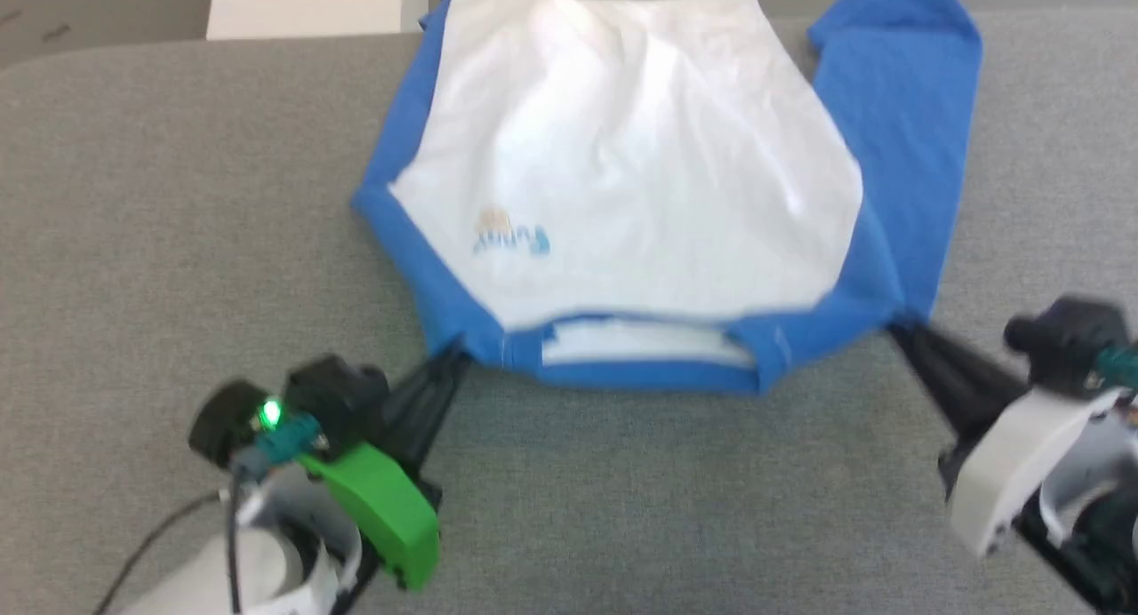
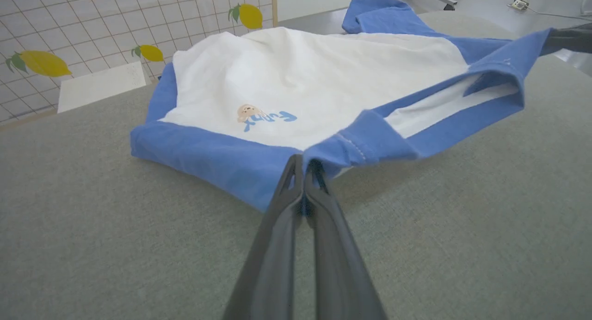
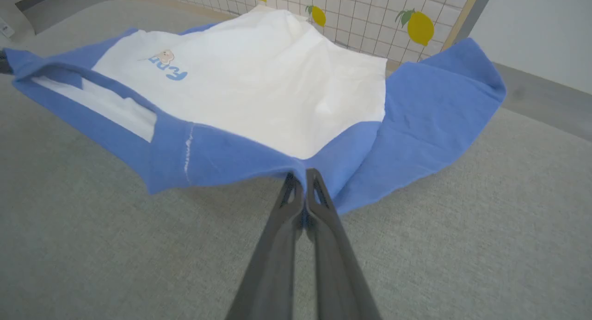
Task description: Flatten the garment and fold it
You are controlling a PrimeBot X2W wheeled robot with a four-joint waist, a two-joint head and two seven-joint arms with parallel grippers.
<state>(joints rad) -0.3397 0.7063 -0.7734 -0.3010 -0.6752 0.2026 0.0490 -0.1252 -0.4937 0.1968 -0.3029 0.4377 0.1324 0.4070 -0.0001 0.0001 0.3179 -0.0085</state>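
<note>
The garment (image 1: pixel 640 153) is a T-shirt with a white body and blue shoulders, sleeves and collar, spread on the grey table (image 1: pixel 178 197) with its collar toward me. My left gripper (image 1: pixel 453 355) is shut on the blue shoulder edge left of the collar, seen close in the left wrist view (image 2: pixel 303 165). My right gripper (image 1: pixel 898 331) is shut on the blue shoulder at the right, its tips (image 3: pixel 300 176) pinching the cloth. The collar edge between both grips hangs a little off the table, while the white body (image 2: pixel 296 75) lies wrinkled. The right sleeve (image 3: pixel 430 112) is bent over at its far end.
The grey fabric-covered table runs wide on both sides of the shirt, with the hem reaching over its far edge (image 1: pixel 133 51). A grid panel with lemon pictures (image 2: pixel 41 63) stands beyond the table. A white box stands by it.
</note>
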